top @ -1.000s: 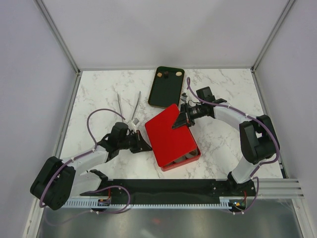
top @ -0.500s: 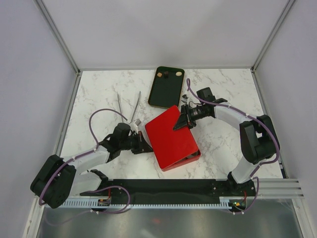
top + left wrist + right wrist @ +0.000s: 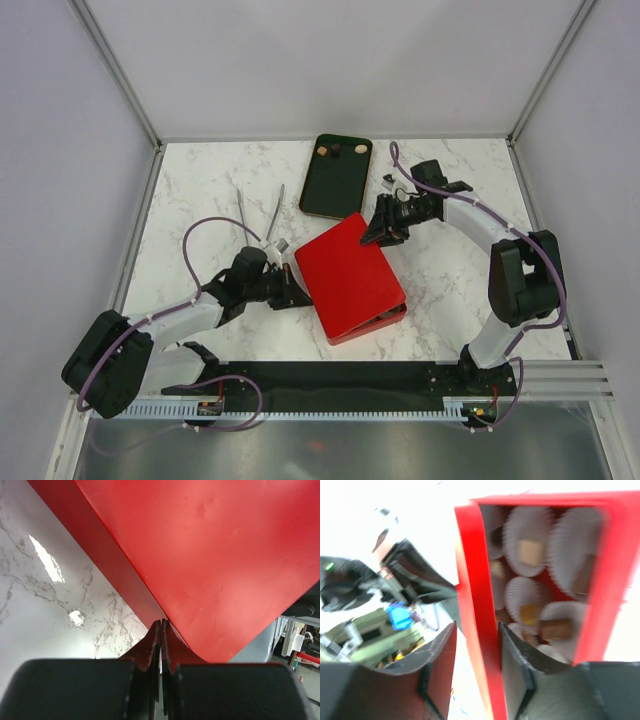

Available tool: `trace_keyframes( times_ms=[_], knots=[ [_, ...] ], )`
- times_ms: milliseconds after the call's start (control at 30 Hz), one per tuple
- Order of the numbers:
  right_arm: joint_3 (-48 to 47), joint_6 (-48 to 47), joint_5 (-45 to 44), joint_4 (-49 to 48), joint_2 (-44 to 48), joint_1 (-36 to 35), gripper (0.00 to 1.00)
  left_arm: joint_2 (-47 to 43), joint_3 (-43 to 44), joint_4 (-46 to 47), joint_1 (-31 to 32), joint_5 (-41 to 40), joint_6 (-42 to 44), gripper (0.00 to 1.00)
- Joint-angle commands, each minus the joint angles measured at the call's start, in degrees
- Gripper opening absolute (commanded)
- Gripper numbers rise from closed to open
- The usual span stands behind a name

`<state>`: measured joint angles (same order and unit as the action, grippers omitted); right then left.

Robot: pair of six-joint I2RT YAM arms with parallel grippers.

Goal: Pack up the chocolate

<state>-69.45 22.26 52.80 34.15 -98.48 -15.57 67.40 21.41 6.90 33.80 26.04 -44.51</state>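
A red box (image 3: 350,280) sits in the middle of the worktop (image 3: 200,190), with a black tray (image 3: 335,190) by the far edge. The left gripper (image 3: 298,298) is clenched against the box's left side. The right gripper (image 3: 373,235), released, straddles its far corner. Chocolate (image 3: 530,552) sits in paper cups (image 3: 516,525) inside the box, and three pieces lie on the tray.
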Motion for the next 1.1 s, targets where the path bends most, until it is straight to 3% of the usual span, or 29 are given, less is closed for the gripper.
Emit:
trace_keyframes(
  times_ms=[0, 300, 533, 700, 900, 1067],
  knots=[
    [-4.5, -2.7, -8.7, 5.3, -0.7, 1.8, 0.48, 0.1, 2.5, 2.7, 0.7, -0.6, -1.3, 0.03],
    [-8.2, -3.2, -26.4, 9.6, -0.2, 3.2, 0.68, 0.9, 2.7, 2.6, 1.2, -0.8, -1.3, 0.03],
    [-7.1, -5.2, -27.5, 9.6, 0.4, 3.1, 0.77, 0.9, 3.5, 0.7, 1.1, -1.3, -0.9, 0.03],
    [-1.9, -6.7, -24.3, 6.4, 0.1, 3.1, 0.76, -2.5, 4.2, -4.7, 1.1, -3.7, -0.4, 0.04],
    [2.9, -7.4, -23.4, 3.1, 0.0, 3.1, 0.66, -9.6, 6.4, -14.9, 1.2, -10.0, 1.5, 0.15],
    [5.7, -7.8, -24.4, 1.9, 1.4, 3.1, 0.59, -12.8, 7.0, -15.8, 1.2, -11.0, 1.4, 0.31]
  ],
)
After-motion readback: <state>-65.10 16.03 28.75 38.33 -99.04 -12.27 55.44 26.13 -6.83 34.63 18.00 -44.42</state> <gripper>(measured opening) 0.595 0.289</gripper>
